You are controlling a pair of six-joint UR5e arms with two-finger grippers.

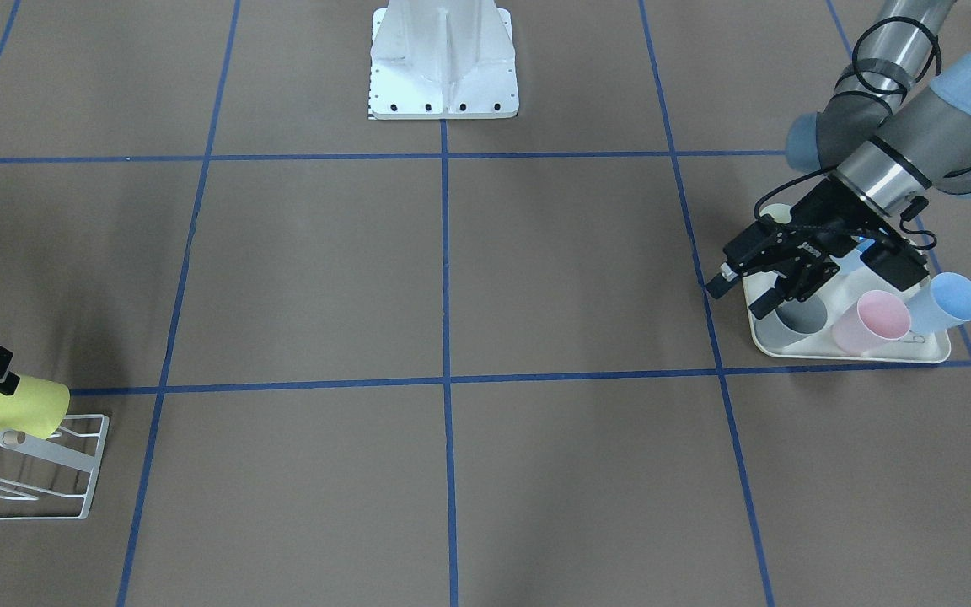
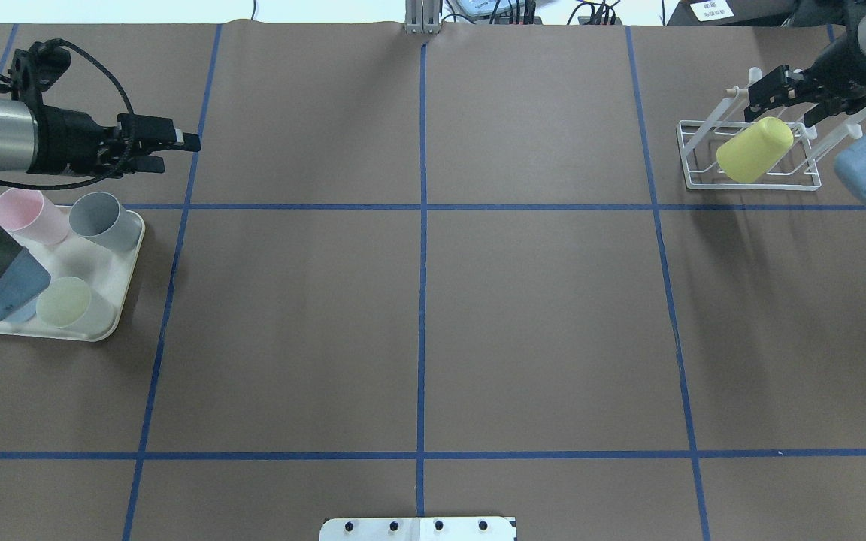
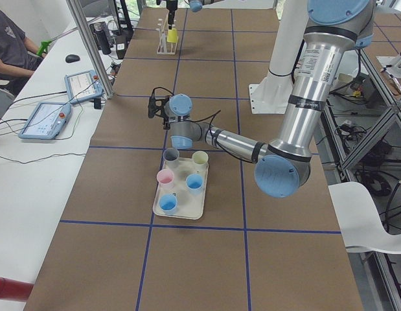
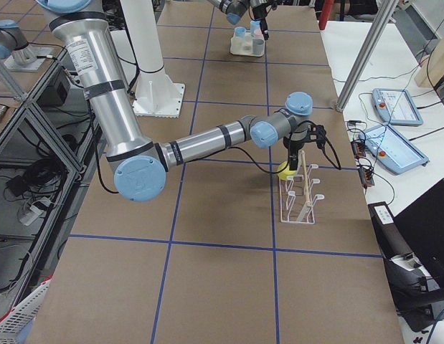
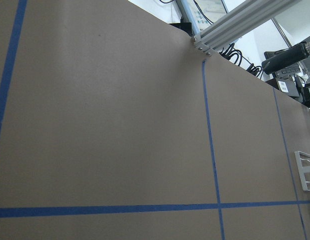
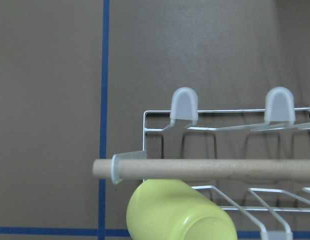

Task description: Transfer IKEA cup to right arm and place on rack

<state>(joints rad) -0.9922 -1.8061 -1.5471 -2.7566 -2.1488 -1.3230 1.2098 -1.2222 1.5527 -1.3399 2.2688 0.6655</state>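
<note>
Yellow cup (image 2: 755,150) lies on rack (image 2: 692,161) beneath released right pincer (image 2: 786,94); left pincer (image 1: 738,298) also released.

Grey arms (image 4: 107,93), pale blue caps (image 4: 139,175), black cables (image 1: 882,51)

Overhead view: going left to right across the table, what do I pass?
tray → left gripper → rack with the yellow cup on it

- I see a cream tray (image 2: 87,259) at the table's left end.
- On it: pink cup (image 2: 23,214), grey cup (image 2: 102,219), pale green cup (image 2: 68,303), blue cup (image 1: 949,305).
- Blue tape lines (image 2: 422,300) cross the brown table cover (image 2: 538,338).
</note>
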